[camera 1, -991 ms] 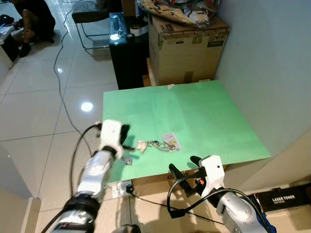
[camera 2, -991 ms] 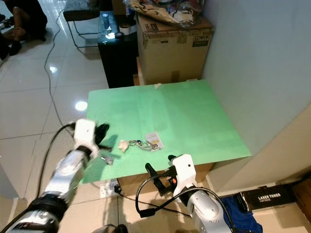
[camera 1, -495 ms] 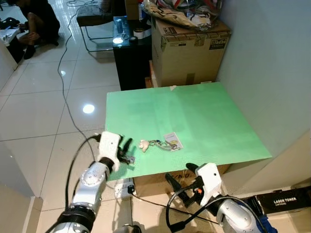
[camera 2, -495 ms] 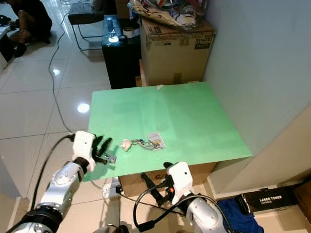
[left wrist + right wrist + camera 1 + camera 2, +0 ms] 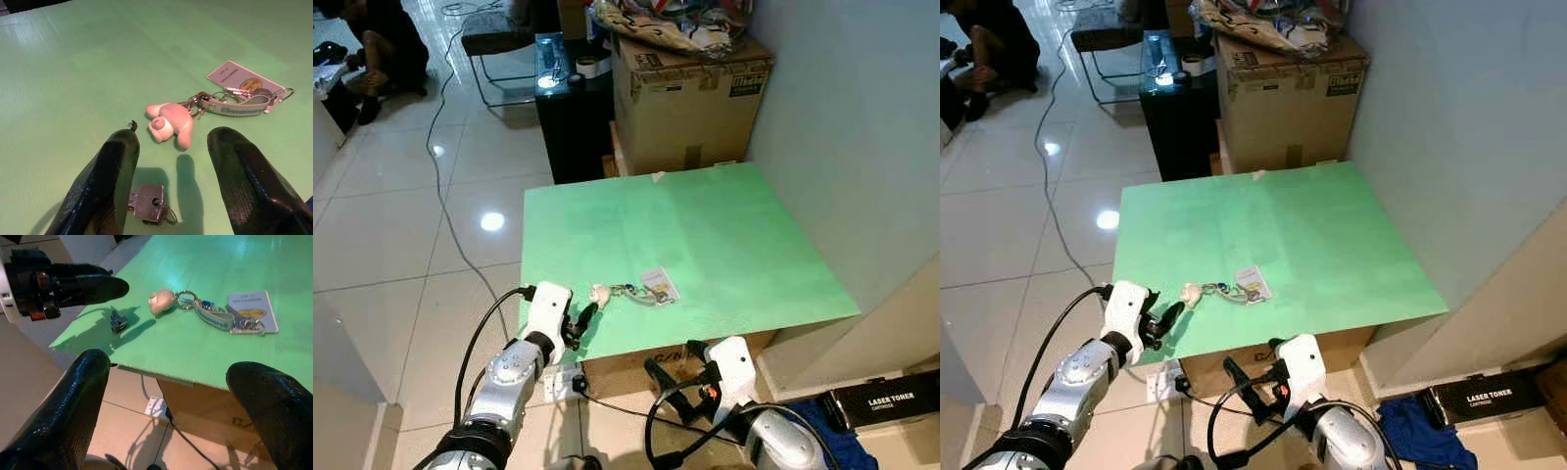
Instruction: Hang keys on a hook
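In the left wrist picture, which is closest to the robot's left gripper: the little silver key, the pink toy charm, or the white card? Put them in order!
1. Small silver key, on the green board right between the open left gripper's fingers.
2. Pink toy-shaped charm, just beyond the fingertips.
3. White rectangular card, farthest, past the keyring strap.

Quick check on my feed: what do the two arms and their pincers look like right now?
Both arms are silver metal with a white block at the wrist and black cables looping alongside. The left pincer and right pincer each have two long, rounded black fingers. The right wrist shows a small orange-red spot.
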Motion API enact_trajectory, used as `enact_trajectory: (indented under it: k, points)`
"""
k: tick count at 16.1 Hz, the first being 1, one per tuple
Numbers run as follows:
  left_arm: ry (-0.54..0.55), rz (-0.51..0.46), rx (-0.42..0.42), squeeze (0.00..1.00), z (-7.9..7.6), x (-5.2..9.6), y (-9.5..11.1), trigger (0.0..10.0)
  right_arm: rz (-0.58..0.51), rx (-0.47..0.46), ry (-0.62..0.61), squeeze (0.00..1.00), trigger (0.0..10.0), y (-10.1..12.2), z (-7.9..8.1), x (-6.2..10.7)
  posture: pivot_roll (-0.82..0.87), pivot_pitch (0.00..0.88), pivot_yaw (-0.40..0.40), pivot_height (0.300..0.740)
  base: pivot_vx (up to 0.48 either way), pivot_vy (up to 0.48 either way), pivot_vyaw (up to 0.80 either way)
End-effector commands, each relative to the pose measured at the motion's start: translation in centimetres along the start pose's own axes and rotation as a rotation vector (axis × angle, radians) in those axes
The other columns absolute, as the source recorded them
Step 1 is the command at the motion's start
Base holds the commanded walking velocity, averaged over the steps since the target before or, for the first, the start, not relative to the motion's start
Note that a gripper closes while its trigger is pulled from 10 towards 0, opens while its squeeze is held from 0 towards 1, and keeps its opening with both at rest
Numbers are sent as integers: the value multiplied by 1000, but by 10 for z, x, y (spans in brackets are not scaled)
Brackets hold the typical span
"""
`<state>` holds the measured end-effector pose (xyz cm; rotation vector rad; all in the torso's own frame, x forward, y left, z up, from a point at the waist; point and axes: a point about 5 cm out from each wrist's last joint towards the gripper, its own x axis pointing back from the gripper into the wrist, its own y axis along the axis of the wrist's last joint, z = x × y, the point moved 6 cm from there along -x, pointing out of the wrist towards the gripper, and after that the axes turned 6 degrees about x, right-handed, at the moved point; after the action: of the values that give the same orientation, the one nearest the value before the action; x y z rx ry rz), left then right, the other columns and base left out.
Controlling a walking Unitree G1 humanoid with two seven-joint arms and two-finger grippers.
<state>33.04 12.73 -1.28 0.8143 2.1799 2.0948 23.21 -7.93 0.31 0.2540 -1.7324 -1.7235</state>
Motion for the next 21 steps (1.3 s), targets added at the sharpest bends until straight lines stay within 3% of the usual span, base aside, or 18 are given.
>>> enact_trajectory:
  k: [1,6,7,14,15,16,18,19,20,21]
  points:
    - [0,28,-4,1000,3,3,-7,10000,5,-15,6,0,10000,-3,2,1,-185,61,105,740,0,0,0]
    - [15,73,6,1000,7,6,-19,10000,5,-24,10,0,10000,-3,5,1,-183,68,101,740,0,0,0]
    - [26,92,41,0,7,6,-23,10000,3,-23,10,0,10000,-2,6,1,-184,69,99,740,0,0,0]
    - [14,140,53,0,-5,3,-34,10000,6,-21,12,0,10000,-2,6,1,-191,71,98,740,0,0,0]
    - [13,142,50,0,-6,2,-35,8980,7,-20,11,0,10000,-2,6,1,-192,69,97,740,0,0,0]
    - [11,147,47,0,-7,2,-35,9059,8,-20,12,0,10000,-2,5,1,-193,70,97,740,0,0,0]
    - [10,160,39,0,-9,2,-39,8196,10,-19,12,0,10000,-2,4,1,-194,69,95,740,0,0,0]
    - [8,166,36,0,-10,2,-40,4000,12,-18,12,0,10000,-2,4,1,-194,69,94,740,0,0,0]
    - [9,169,34,0,-10,2,-40,4000,12,-18,12,0,10000,-2,4,1,-194,69,94,740,0,0,0]
    - [18,186,36,0,-9,3,-44,0,14,-18,14,0,10000,-2,4,0,-194,69,94,740,0,0,0]
